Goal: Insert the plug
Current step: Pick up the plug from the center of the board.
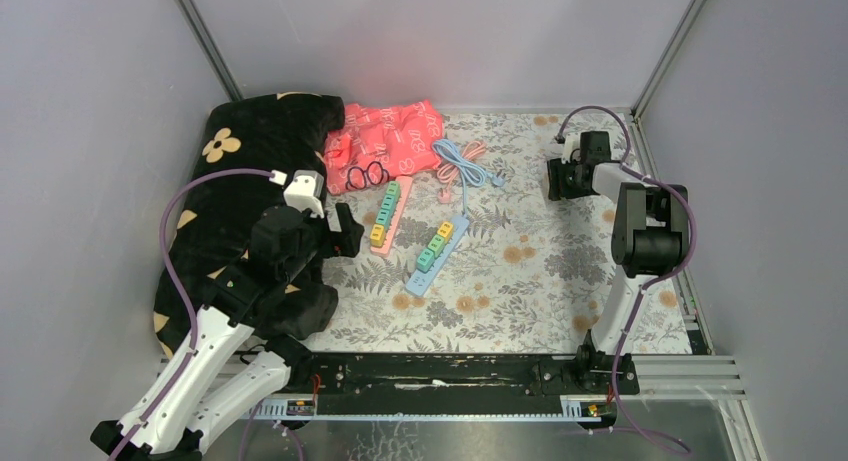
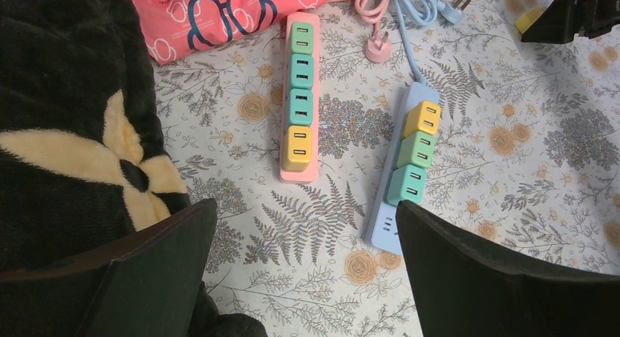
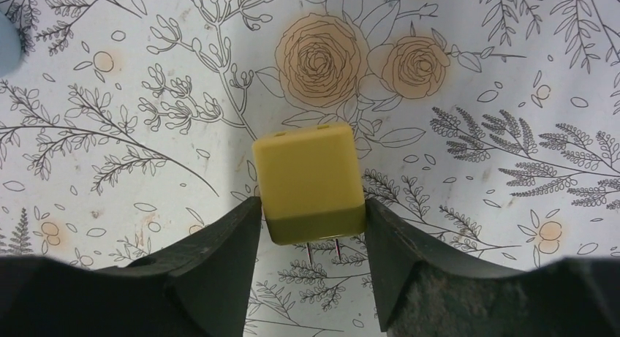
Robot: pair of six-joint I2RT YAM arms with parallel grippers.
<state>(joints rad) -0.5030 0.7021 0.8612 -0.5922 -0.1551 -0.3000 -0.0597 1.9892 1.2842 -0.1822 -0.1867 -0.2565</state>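
Note:
A yellow cube plug [image 3: 307, 183] lies on the floral cloth at the far right, its two prongs pointing at the wrist camera. My right gripper [image 3: 311, 204] has both fingers pressed against the plug's sides; in the top view this gripper [image 1: 553, 181] is low over the cloth. A pink power strip [image 1: 386, 213] and a blue power strip [image 1: 438, 244] lie mid-table, each carrying coloured plugs. The blue strip [image 2: 409, 169] shows a bare socket [image 2: 385, 226] at its near end. My left gripper [image 2: 305, 207] hangs open above the cloth left of the strips, holding nothing.
A black blanket with cream flowers [image 1: 240, 211] fills the left side under my left arm. A red-pink bag [image 1: 385, 141] lies at the back. Coiled pink and blue cables [image 1: 460, 166] trail behind the strips. Grey walls enclose the table.

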